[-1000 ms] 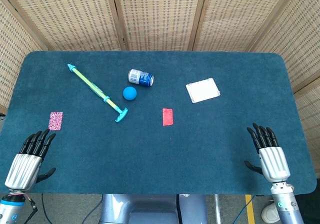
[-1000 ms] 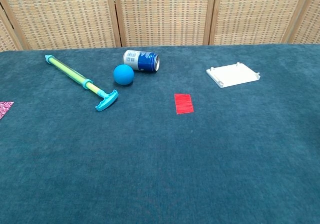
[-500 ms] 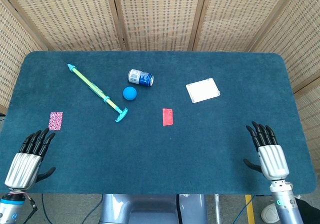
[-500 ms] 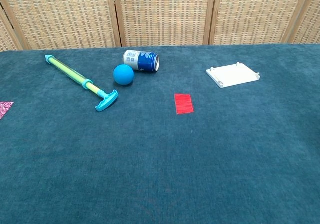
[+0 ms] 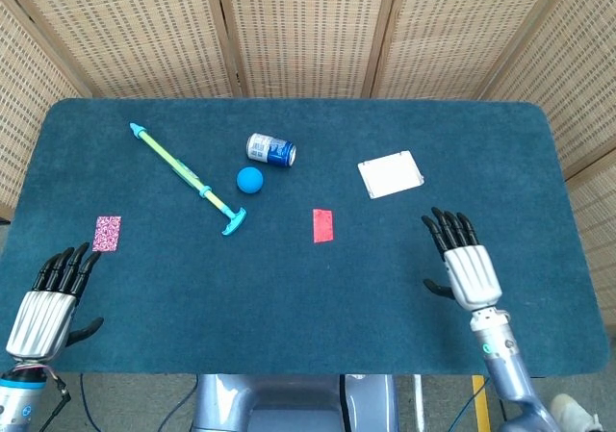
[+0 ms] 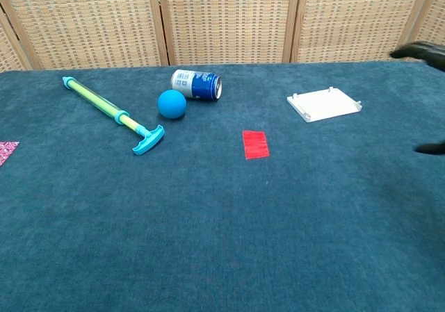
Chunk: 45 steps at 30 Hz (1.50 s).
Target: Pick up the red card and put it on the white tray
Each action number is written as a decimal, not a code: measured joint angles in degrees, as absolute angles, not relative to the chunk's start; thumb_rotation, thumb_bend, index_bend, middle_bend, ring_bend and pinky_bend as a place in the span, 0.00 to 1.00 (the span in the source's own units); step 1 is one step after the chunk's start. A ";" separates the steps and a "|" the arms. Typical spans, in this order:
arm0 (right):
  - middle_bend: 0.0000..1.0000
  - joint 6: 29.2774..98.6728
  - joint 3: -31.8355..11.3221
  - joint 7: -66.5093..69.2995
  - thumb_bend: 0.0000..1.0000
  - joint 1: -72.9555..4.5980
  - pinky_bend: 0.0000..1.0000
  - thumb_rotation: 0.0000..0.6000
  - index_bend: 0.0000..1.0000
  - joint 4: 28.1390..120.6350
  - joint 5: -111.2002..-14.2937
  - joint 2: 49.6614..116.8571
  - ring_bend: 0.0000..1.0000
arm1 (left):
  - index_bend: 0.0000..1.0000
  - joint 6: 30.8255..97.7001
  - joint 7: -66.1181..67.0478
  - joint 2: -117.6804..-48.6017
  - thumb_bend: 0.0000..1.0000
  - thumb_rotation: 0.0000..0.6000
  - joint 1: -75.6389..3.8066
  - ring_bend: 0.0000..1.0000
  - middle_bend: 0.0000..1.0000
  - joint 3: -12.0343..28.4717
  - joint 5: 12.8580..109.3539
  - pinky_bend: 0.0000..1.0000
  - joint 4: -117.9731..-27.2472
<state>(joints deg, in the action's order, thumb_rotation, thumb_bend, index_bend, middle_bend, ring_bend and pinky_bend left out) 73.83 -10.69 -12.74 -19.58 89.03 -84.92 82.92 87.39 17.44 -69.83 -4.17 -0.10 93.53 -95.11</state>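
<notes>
1. Head view shows the blue table (image 5: 289,288) with my two hands at its near edge; the chest view catches only dark fingertips (image 6: 421,50) of my right hand at its right border.
2. My right hand (image 5: 465,264) is over the cloth, fingers extended and spread apart, thumb out to the side, holding nothing and touching no object. My left hand (image 5: 50,302) sits at the near left corner, fingers straight and together, thumb apart, also empty.
3. White tray (image 5: 391,174) lies flat, to the right of and beyond the card, with small raised pegs at its corners visible in the chest view.
4. Red card (image 5: 323,225) lies flat on the cloth near the table's middle, well apart from my right hand and clear of the blue ball (image 5: 250,180) and the can (image 5: 270,149).
5. Step in hand, as I judge it: reach toward the card. A thin card on soft cloth gives little edge, so I would come down over it with thumb and a fingertip set at opposite long edges, press lightly into the pile, then pinch and lift before carrying it to the tray.
</notes>
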 measured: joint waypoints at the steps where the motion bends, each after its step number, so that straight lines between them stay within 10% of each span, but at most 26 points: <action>1: 0.00 72.95 -11.38 -13.91 0.21 -20.62 0.00 1.00 0.05 89.08 -84.15 83.90 0.00 | 0.00 87.30 17.36 -69.85 0.08 1.00 -4.23 0.00 0.00 0.08 93.19 0.09 -95.00; 23: 0.00 60.04 -20.62 -24.99 0.27 -39.59 0.00 1.00 0.06 67.66 -66.73 110.67 0.00 | 0.00 85.29 16.36 -70.60 0.08 1.00 -5.33 0.00 0.00 1.86 88.93 0.09 -92.73; 45: 0.00 54.09 -23.44 -20.15 0.28 -48.36 0.00 1.00 0.07 51.30 -62.40 118.88 0.00 | 0.00 83.42 16.32 -71.16 0.08 1.00 -6.43 0.00 0.00 2.80 85.50 0.09 -91.58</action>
